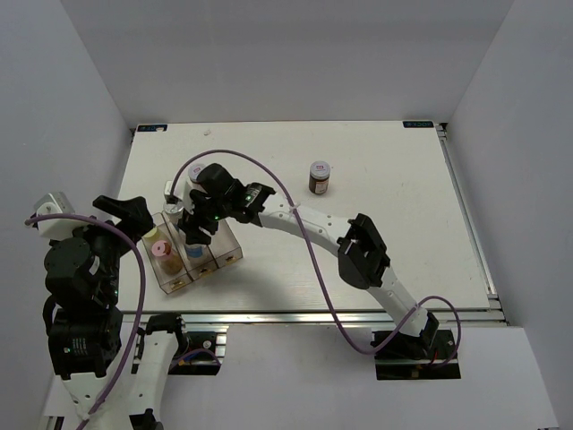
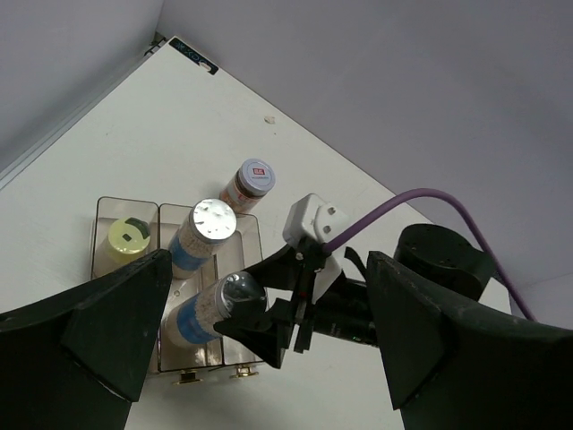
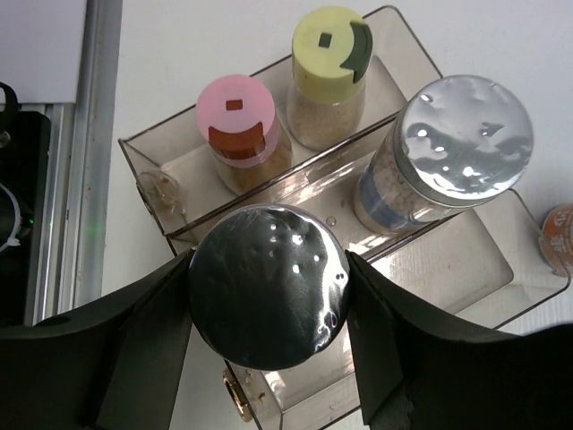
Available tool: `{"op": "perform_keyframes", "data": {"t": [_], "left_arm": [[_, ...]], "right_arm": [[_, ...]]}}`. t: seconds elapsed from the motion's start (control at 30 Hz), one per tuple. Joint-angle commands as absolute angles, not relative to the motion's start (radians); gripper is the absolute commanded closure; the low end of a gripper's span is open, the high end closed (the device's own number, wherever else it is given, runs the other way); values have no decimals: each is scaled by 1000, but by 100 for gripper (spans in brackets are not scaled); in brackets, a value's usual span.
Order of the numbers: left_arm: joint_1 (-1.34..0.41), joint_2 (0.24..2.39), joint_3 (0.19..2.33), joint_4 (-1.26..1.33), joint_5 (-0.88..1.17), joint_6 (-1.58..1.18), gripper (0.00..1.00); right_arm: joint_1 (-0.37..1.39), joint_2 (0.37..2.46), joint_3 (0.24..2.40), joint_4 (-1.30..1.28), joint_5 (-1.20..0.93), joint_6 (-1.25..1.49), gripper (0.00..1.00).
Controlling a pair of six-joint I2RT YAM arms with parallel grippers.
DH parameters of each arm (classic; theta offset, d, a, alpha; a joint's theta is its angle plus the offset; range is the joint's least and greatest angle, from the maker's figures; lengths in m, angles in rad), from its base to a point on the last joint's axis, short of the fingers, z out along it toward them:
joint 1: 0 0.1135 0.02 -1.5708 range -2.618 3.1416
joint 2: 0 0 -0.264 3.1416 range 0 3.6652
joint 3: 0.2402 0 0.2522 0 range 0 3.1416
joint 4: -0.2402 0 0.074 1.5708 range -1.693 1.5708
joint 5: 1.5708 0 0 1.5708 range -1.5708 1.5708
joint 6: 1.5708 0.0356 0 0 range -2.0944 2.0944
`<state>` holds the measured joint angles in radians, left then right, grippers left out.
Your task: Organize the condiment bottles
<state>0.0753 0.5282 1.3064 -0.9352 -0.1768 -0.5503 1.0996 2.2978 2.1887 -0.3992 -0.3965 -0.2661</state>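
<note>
My right gripper [image 1: 199, 224] [image 3: 269, 287] is shut on a silver-lidded, blue-labelled bottle [image 3: 267, 285] [image 2: 224, 294], held over the middle compartment of the clear tray [image 3: 448, 260] [image 1: 229, 248]. A second silver-lidded bottle [image 3: 466, 134] [image 2: 211, 219] stands in that compartment. A pink-lidded jar [image 3: 236, 115] [image 1: 164, 248] and a yellow-lidded jar [image 3: 331, 43] [image 2: 130, 237] stand in the left compartment. A tan jar with a white lid [image 2: 252, 178] [image 1: 172, 191] stands behind the tray. A dark brown jar [image 1: 320, 177] stands near the middle of the table's back half. My left gripper [image 1: 134, 215] [image 2: 269, 260] is open and empty beside the tray.
The tray's right compartment [image 2: 246, 242] holds nothing. The right arm [image 1: 358, 251] stretches across the table's front half. The table's near metal rail [image 1: 313, 312] runs just in front of the tray. White walls enclose the table.
</note>
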Motion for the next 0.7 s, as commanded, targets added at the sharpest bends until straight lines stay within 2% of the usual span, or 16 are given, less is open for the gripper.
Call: {"op": "perform_keyframes", "data": {"t": [0.0,0.03,0.07,0.23,0.27,0.3,0.37,0.57,0.67], "left_arm": [[74,526,1313,-936,-172,-552,2],[74,528,1312,-934,-169,-552,2],[75,529,1312,-930,-166,-551,2],[74,532,1299,-920,-149,-554,2],[74,532,1298,-916,-146,-555,2],[74,532,1293,-913,-143,-557,2],[74,534,1287,-899,-132,-558,2],[74,577,1264,-853,-87,-557,2],[75,627,1252,-813,-62,-546,4]], "right_arm": [[1115,2287,2194,-311,-383,-298,80],[1115,2287,2192,-313,-383,-302,72],[1120,2289,2191,-313,-382,-304,57],[1120,2284,2190,-319,-383,-305,34],[1121,2281,2192,-324,-383,-304,24],[1121,2275,2192,-328,-385,-302,21],[1121,2250,2186,-328,-384,-298,11],[1101,2143,2142,-344,-408,-253,12],[1042,2073,2099,-341,-465,-156,19]]}}
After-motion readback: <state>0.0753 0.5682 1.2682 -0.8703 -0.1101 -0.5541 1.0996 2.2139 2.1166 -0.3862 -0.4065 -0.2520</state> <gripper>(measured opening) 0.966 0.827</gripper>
